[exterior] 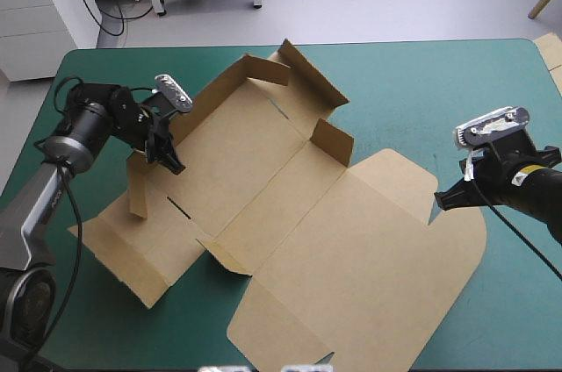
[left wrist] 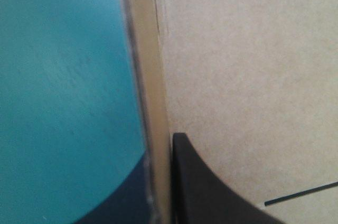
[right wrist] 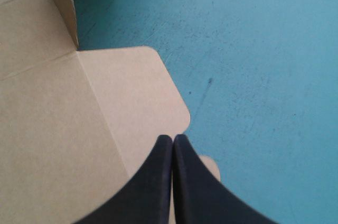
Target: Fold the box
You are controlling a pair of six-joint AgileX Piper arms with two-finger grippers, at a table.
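Observation:
The brown box (exterior: 290, 214) lies as a cut sheet across the teal-green cover, its big lid panel flat toward the near right. Walls stand raised along its far side (exterior: 307, 74) and at its left end (exterior: 139, 183). My left gripper (exterior: 167, 157) is shut on the raised left wall. In the left wrist view the wall's edge (left wrist: 153, 102) runs between the two black fingers (left wrist: 200, 192), with the box floor (left wrist: 253, 76) beside them. My right gripper (exterior: 443, 201) hovers shut at the lid's right edge. Its joined tips (right wrist: 172, 138) sit just short of the lid's rounded corner (right wrist: 132, 102).
A short upright flap (exterior: 334, 139) stands at the middle of the box, and it also shows ahead of the right gripper (right wrist: 63, 7). Teal-green cover (exterior: 439, 100) stretches beyond the lid on the far right. An edge of pale board (exterior: 551, 52) lies at the table's far right corner.

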